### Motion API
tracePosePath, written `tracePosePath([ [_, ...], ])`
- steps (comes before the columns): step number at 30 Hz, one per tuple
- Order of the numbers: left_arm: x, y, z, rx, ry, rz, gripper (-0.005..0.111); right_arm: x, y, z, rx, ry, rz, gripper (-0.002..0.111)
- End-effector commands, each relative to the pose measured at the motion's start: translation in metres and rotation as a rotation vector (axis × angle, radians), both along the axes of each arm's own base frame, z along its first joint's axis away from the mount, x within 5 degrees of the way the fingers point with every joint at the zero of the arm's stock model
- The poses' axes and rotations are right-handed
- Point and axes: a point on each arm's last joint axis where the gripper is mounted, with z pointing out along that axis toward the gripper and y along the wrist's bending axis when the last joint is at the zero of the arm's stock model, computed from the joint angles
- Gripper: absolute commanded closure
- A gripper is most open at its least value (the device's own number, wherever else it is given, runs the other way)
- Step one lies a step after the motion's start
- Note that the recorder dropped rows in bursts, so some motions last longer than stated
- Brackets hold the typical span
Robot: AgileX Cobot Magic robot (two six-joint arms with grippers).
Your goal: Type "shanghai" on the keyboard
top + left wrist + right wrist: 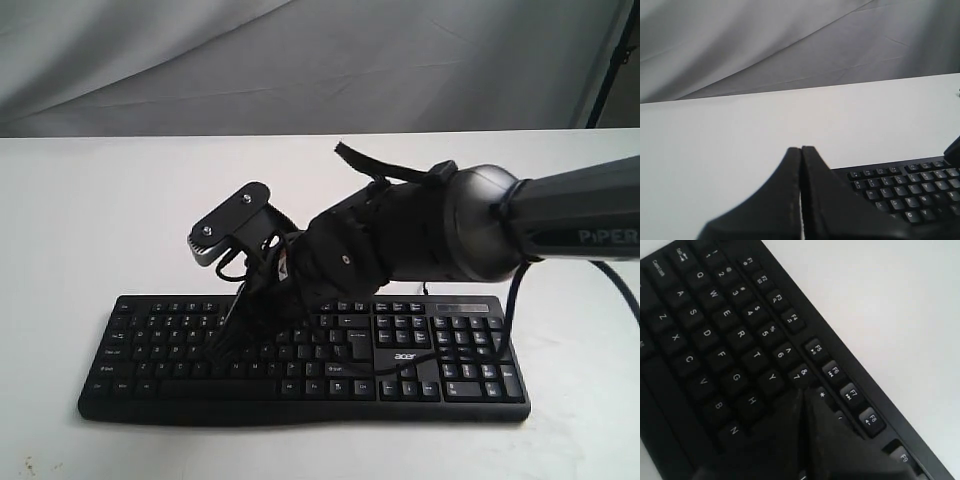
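Fingers (827, 445) of the right arm are clenched together with nothing between them, so the two black pads make one narrow point. That suits the job: a single blunt tip can strike one key without catching its neighbours. The right arm reaches in from the right edge of the white bench (100, 200) and slants down across the wide black plastic keyboard with white-lettered keys (450, 350). It ends over the letter block left of the middle.

In the right wrist view the tip sits just beside Y and H, near 7, and covers the keys beyond them. Whether it is pressing a key or hanging just above one I cannot tell. With H so close, I judge it is working one of the letters around there, but how much of the word is typed cannot be read from this.

The keyboard lies near the bench edge closest to the exterior camera, roughly midway along it. Its long side runs with that edge, so every row is within reach of either arm.

The left fingers (785, 195) are also pressed closed and empty. They are held above bare bench off the keyboard's left end, probably parked clear of the right arm.
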Motion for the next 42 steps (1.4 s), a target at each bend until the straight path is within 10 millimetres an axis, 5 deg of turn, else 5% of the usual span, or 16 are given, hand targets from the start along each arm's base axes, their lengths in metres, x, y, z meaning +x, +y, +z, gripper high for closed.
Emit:
tracePosePath([
  [1, 0.000, 0.000, -0.001, 0.001, -0.005, -0.003, 0.107, 0.003, -0.003, -0.010, -0.008, 0.007, -0.013, 0.108],
  [10, 0.000, 0.000, -0.001, 0.001, -0.005, -0.003, 0.107, 0.008, -0.005, -0.024, -0.033, 0.021, -0.019, 0.108],
  [42, 0.000, 0.000, -0.001, 0.001, -0.005, -0.003, 0.107, 0.006, -0.004, -0.028, -0.042, 0.027, -0.011, 0.108],
])
